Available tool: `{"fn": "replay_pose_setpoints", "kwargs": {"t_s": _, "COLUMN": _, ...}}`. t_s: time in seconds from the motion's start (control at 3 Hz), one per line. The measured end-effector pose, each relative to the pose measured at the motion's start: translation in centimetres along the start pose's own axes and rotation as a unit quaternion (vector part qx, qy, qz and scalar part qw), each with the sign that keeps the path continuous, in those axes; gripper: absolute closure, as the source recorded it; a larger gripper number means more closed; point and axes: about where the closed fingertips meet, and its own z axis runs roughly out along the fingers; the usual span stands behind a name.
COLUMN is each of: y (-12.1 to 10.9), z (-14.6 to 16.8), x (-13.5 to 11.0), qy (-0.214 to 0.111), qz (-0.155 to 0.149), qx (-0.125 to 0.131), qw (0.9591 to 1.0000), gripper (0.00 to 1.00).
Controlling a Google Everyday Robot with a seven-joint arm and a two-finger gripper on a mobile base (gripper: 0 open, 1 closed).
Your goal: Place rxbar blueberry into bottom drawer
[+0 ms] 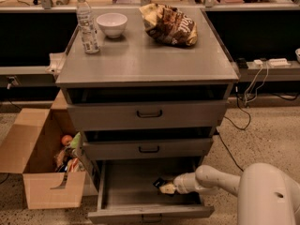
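The bottom drawer (140, 213) is pulled open below two shallower grey drawers. My gripper (162, 187) reaches into it from the right, low over the drawer floor near the right side. It is letting go of the rxbar blueberry (158, 182), a small dark bar that sticks out at the gripper's tip, tilted, just above the drawer floor. My pale arm (211, 178) runs back to the right, over the drawer's right wall.
On the cabinet top stand a water bottle (86, 23), a white bowl (111, 23) and a brown chip bag (169, 25). An open cardboard box (40, 172) with items sits on the floor to the left. Cables (243, 102) hang at the right.
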Motion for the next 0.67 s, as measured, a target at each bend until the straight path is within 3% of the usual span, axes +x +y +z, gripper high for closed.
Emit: {"fn": "replay_pose_setpoints", "kwargs": {"t_s": 0.67, "y": 0.01, "z": 0.01, "x": 0.0, "qy": 0.0, "qz": 0.0, "qx": 0.0, "qw": 1.0, "gripper": 0.03}}
